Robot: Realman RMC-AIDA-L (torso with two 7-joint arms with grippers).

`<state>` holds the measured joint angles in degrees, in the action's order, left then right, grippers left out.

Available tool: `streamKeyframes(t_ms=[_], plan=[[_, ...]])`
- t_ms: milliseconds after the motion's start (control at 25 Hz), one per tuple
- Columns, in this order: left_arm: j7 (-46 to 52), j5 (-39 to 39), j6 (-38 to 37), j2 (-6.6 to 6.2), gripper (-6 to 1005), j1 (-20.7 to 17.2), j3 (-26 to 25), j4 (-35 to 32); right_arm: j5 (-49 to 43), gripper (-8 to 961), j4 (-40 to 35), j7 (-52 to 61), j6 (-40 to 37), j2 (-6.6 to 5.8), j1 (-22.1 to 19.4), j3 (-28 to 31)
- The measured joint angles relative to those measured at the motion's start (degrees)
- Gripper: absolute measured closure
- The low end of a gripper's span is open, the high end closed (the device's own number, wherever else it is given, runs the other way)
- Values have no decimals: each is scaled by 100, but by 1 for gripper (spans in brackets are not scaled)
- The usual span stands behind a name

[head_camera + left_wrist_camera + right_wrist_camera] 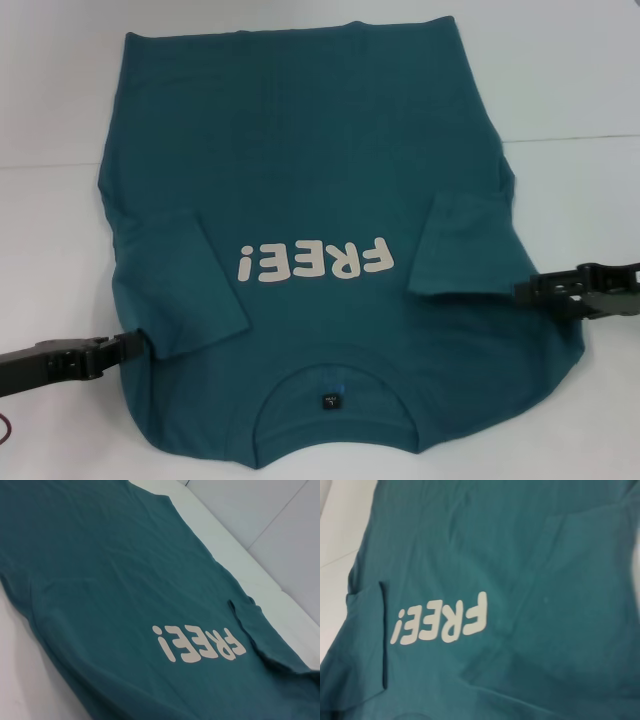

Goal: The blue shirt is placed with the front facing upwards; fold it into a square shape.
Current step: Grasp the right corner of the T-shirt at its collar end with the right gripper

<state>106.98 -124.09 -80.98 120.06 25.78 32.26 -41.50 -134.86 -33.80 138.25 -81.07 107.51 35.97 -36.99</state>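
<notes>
The blue shirt (310, 180) lies flat on the white table, front up, with its white "FREE!" lettering (315, 262) in the middle and its collar (335, 400) nearest me. Both short sleeves are folded inward onto the body, one on the left (185, 290) and one on the right (460, 245). My left gripper (135, 346) sits low at the shirt's left edge, beside the folded sleeve. At the right edge, my right gripper (522, 290) reaches the cloth just below the other sleeve. Both wrist views show the shirt (100, 580) (520, 555) and its lettering, with no fingers in them.
The white table (570, 80) extends past the shirt on the left, right and far sides. A seam line (580, 137) crosses the table top at the back right. Nothing else lies on it.
</notes>
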Motion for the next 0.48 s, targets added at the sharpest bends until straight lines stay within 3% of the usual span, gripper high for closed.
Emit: streamKeyframes(t_ms=[240,480], plan=[[-2,0,-13,0,950,13,0,2,1,38,-114,3,-229,-125,-183,8],[-2,0,-15,6,951,31,10,2,17,37,-128,-89,-465,-126,-229,160]])
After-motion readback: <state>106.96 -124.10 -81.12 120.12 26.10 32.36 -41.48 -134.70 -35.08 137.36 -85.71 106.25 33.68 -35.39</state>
